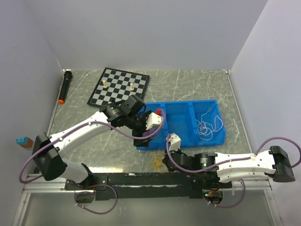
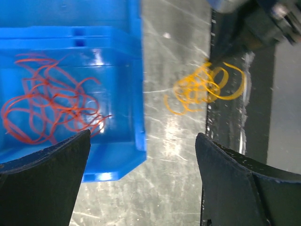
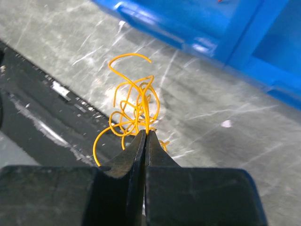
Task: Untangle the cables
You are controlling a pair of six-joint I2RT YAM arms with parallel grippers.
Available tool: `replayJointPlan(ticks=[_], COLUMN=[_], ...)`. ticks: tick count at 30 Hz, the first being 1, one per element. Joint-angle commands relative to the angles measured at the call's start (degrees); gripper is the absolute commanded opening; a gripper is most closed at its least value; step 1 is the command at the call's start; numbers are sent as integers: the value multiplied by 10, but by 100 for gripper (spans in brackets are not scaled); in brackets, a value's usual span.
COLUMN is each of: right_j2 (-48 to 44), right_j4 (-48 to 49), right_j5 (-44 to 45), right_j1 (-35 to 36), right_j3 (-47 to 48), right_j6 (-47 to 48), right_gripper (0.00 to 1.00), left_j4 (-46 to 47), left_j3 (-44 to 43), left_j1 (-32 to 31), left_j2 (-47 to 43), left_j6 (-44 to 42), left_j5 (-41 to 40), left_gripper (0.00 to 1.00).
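An orange cable (image 3: 131, 106) lies tangled on the table near its front edge; it also shows in the left wrist view (image 2: 202, 87) and in the top view (image 1: 157, 163). My right gripper (image 3: 146, 133) is shut on a strand of it. A red cable (image 2: 51, 106) lies coiled in the left compartment of the blue bin (image 2: 134, 70). A white cable (image 1: 208, 123) lies in the bin's right compartment. My left gripper (image 2: 141, 155) is open and empty, hovering over the bin's near left corner (image 1: 146, 143).
A chessboard (image 1: 118, 85) with a few pieces lies at the back. A black marker with an orange tip (image 1: 64, 86) lies at the far left. A small teal and brown block (image 1: 22, 141) sits off the left edge. The black front rail (image 1: 141, 179) runs beneath the orange cable.
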State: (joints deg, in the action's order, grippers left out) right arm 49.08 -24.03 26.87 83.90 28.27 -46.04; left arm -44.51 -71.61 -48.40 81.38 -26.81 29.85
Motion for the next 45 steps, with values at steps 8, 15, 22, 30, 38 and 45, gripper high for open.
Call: replayJointPlan(ticks=[8,15,22,30,38,45], right_j2=[-38,-40,-33,-24,-20,-33], right_j4=[-20,14,33,47,49,3], right_j5=[82,68,63,60,55,57], right_j1=[7,7,6,6,-3,-4], right_j3=[43,47,54,66,71,49], right_j6=[6,16,24,32,33,-16], right_gripper=[0,0,0,0,0,2], left_j4=[24,112,111,72,62,64], left_j3=[77,95,75,61,50,50], left_j1=[-42,-49,-49,-53,-54,-50], left_j2=[-19,-11,4,28,32,-18], left_j6=[-53,-28,-30,-45,-43,-18], left_j5=[73,36,55,79,49,31], left_gripper=[97,99,83,47,18,1])
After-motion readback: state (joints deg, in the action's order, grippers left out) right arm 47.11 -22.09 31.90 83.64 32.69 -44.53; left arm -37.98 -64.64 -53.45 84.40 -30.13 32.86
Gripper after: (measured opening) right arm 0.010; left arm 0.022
